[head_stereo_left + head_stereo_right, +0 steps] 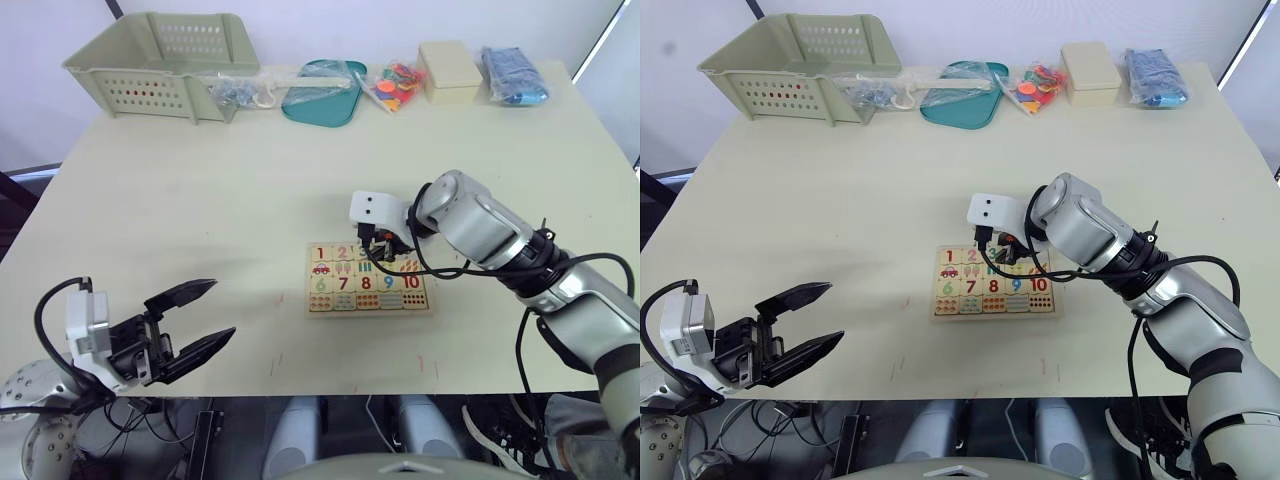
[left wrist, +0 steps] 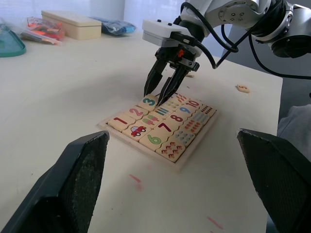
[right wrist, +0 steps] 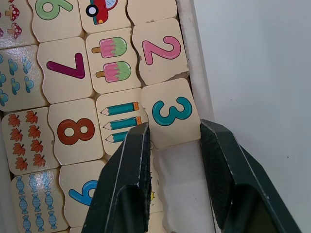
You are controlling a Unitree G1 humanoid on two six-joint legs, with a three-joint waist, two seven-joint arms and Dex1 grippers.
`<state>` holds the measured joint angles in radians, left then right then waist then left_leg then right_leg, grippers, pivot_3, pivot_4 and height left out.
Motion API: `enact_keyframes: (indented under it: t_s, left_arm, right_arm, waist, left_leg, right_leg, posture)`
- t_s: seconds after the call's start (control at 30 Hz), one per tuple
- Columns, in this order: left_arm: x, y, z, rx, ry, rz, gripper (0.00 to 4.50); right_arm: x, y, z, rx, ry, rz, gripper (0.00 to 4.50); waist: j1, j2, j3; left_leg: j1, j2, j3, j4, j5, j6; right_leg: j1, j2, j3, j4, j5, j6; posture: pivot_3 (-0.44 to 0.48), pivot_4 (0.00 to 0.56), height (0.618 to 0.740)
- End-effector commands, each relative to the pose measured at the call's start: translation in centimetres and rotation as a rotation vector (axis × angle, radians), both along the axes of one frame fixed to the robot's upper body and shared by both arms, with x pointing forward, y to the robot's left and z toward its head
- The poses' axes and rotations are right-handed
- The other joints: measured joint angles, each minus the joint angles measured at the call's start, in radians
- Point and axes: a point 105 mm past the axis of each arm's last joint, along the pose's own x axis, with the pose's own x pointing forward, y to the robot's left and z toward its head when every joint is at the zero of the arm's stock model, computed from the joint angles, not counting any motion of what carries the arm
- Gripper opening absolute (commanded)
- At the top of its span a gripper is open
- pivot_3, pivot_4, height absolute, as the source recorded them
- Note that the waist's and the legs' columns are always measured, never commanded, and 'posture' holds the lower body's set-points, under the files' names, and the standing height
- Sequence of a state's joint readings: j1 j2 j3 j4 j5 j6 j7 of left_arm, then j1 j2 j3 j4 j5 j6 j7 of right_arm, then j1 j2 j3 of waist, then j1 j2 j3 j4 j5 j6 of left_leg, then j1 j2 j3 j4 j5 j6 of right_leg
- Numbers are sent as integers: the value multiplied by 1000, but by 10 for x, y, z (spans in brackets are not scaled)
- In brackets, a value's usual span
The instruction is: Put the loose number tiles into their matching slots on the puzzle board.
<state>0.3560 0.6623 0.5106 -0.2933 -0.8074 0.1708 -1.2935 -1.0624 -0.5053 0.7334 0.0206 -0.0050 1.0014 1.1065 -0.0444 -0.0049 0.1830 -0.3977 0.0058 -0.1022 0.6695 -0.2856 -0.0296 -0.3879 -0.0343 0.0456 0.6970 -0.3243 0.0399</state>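
Right gripper (image 3: 171,145) over the puzzle board (image 2: 158,130), fingers closed on the 3 tile (image 3: 170,115); left gripper (image 1: 192,320) spread wide, empty.

Cream table (image 1: 200,210) spans my head views, surface evenly lit, few faint red marks near front edge. Pale wall (image 1: 330,25) behind far edge. Along far edge I see slotted beige basket (image 1: 160,62), teal tray (image 1: 322,92), cream box (image 1: 449,71), blue bag (image 1: 513,76). Dark cables (image 1: 830,435) on floor below front edge.
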Motion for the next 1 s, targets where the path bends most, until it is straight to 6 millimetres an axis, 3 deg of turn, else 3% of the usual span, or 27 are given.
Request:
enact_keyframes:
  t_s: [0.03,0.77,0.83,1.0]
  left_arm:
    - [-2,1,8,10,-36,-4,4500]
    - [-1,0,9,12,-41,0,4500]
    - [-1,0,9,12,-41,2,4500]
    - [-2,0,9,12,-40,1,4500]
  right_arm:
    - [-1,4,8,21,-19,19,969]
    - [0,5,9,23,-23,18,969]
    - [0,5,9,23,-24,18,2037]
    - [0,5,9,24,-25,18,4102]
  waist:
    - [0,0,0]
    - [0,0,0]
    - [0,0,0]
    - [0,0,0]
  left_leg:
    - [0,0,0,0,0,0]
    - [0,0,0,0,0,0]
    - [0,0,0,0,0,0]
    - [0,0,0,0,0,0]
  right_leg:
    - [0,0,0,0,0,0]
    - [0,0,0,0,0,0]
    - [0,0,0,0,0,0]
    - [0,0,0,0,0,0]
  posture:
    - [0,150,740]
    - [0,150,740]
    - [0,150,740]
    - [0,150,740]
